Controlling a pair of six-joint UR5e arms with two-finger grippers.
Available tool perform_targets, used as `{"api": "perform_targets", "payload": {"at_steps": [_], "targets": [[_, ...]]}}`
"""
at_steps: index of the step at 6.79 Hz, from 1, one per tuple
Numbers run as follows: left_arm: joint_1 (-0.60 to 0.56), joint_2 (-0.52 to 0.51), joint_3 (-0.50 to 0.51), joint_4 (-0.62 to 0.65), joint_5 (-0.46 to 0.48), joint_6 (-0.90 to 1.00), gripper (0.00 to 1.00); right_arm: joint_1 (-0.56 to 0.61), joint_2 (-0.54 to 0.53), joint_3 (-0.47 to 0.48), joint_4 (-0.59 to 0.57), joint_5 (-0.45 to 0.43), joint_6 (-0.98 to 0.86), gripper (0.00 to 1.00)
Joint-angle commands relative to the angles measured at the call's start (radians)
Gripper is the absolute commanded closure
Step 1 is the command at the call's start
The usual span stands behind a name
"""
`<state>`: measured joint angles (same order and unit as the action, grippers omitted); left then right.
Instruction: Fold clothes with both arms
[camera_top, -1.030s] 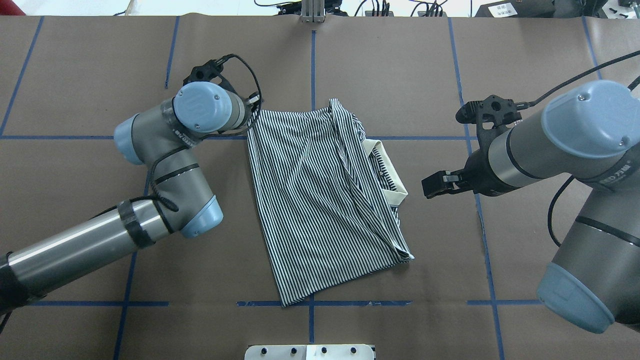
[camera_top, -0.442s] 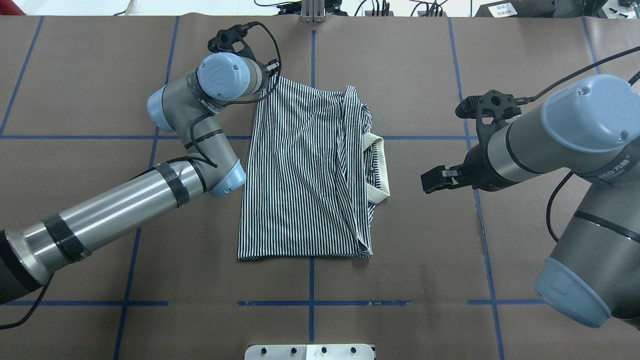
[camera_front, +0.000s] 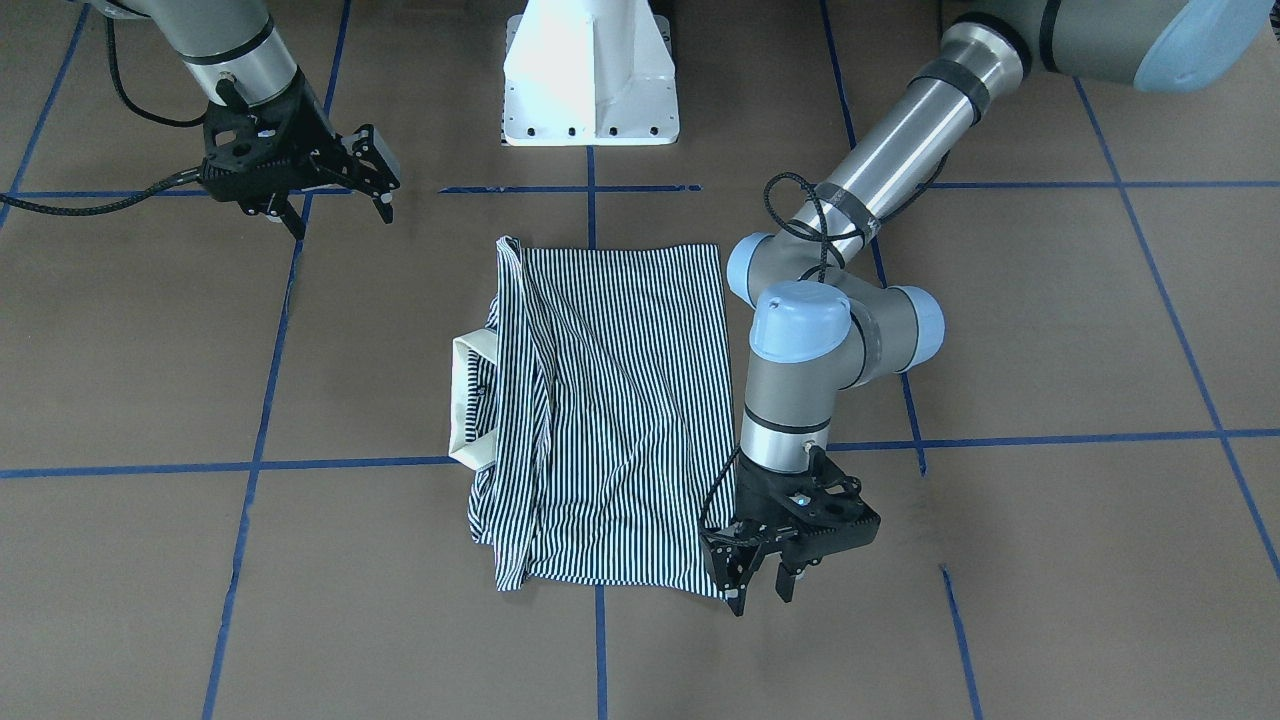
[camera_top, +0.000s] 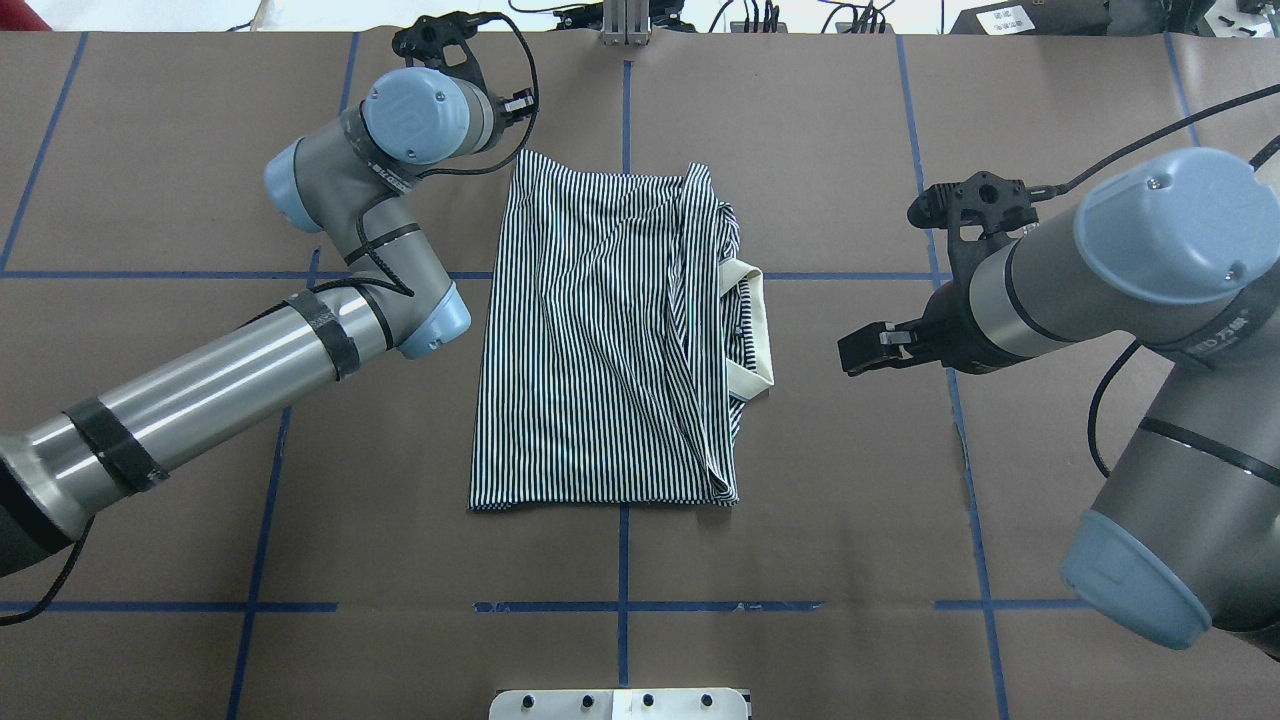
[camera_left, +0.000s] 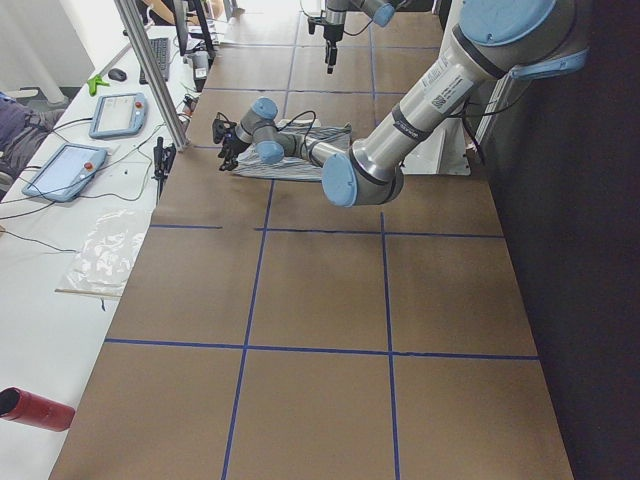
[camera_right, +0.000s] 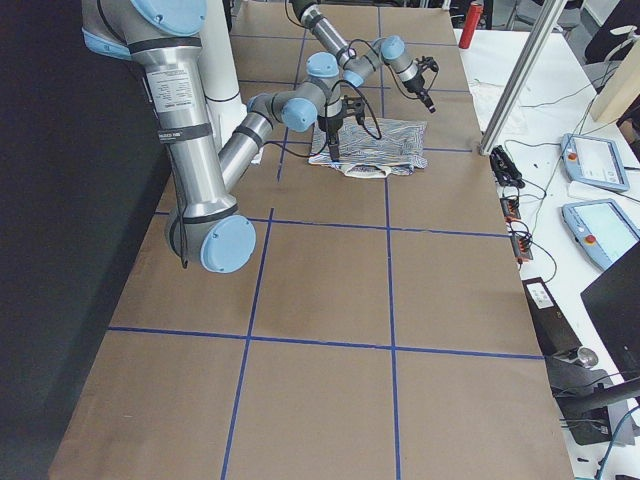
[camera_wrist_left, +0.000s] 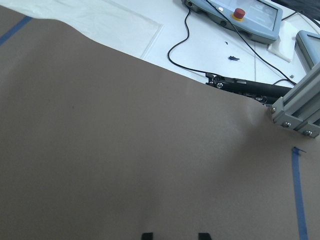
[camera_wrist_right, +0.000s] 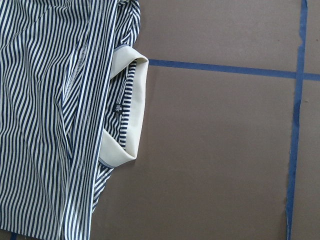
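Observation:
The striped polo shirt (camera_top: 600, 340) lies folded into a rough rectangle mid-table, its cream collar (camera_top: 755, 320) sticking out on the robot's right side. In the front-facing view my left gripper (camera_front: 760, 590) hangs open just beside the shirt's (camera_front: 620, 400) far left corner, with nothing between its fingers. The left wrist view shows only its fingertips (camera_wrist_left: 146, 235) over bare brown paper. My right gripper (camera_front: 340, 215) is open and empty, apart from the shirt. Overhead, the right gripper (camera_top: 858, 356) points toward the collar. The right wrist view looks down on the collar (camera_wrist_right: 132, 110).
Brown paper with blue tape lines (camera_top: 620, 606) covers the table. The white pedestal base (camera_front: 590, 80) stands at the robot's side. An aluminium post (camera_top: 625, 25) rises at the far edge, with cables and control tablets (camera_wrist_left: 245, 15) on the white bench beyond.
My left arm swung away from the robot, dragging the shirt's far left corner so the shirt turned square and flatter. It now stands just off that corner. The right arm barely moved.

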<state>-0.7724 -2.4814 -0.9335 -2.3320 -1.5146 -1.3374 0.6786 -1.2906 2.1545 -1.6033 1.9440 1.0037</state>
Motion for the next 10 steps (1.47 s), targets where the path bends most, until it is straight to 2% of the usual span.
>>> {"api": "perform_targets", "payload": {"at_steps": [1,2,3,5,6,7,8,9,10], "targets": [[-0.044,0.048,-0.065,0.016,-0.132,0.05,0.0,-0.005,0.092,-0.074,-0.004,-0.023,-0.001,0.0],[-0.044,0.114,-0.193,0.101,-0.174,0.052,0.0,-0.019,0.147,-0.137,-0.007,-0.027,-0.001,0.0],[-0.042,0.16,-0.332,0.247,-0.177,0.053,0.0,-0.06,0.201,-0.195,-0.009,-0.052,0.003,0.0],[-0.036,0.24,-0.64,0.508,-0.183,0.142,0.0,-0.205,0.212,-0.226,0.012,-0.228,-0.002,0.0],[-0.034,0.283,-0.742,0.543,-0.24,0.168,0.0,-0.259,0.203,-0.24,0.092,-0.261,-0.002,0.0],[-0.034,0.294,-0.761,0.543,-0.246,0.167,0.0,-0.321,0.217,-0.289,0.138,-0.348,0.013,0.0],[-0.033,0.295,-0.762,0.542,-0.246,0.167,0.0,-0.342,0.241,-0.341,0.14,-0.406,0.01,0.04],[-0.031,0.295,-0.757,0.54,-0.246,0.167,0.0,-0.343,0.243,-0.369,0.14,-0.405,0.001,0.1],[-0.024,0.295,-0.751,0.539,-0.245,0.165,0.0,-0.343,0.243,-0.374,0.138,-0.401,-0.002,0.28]]}}
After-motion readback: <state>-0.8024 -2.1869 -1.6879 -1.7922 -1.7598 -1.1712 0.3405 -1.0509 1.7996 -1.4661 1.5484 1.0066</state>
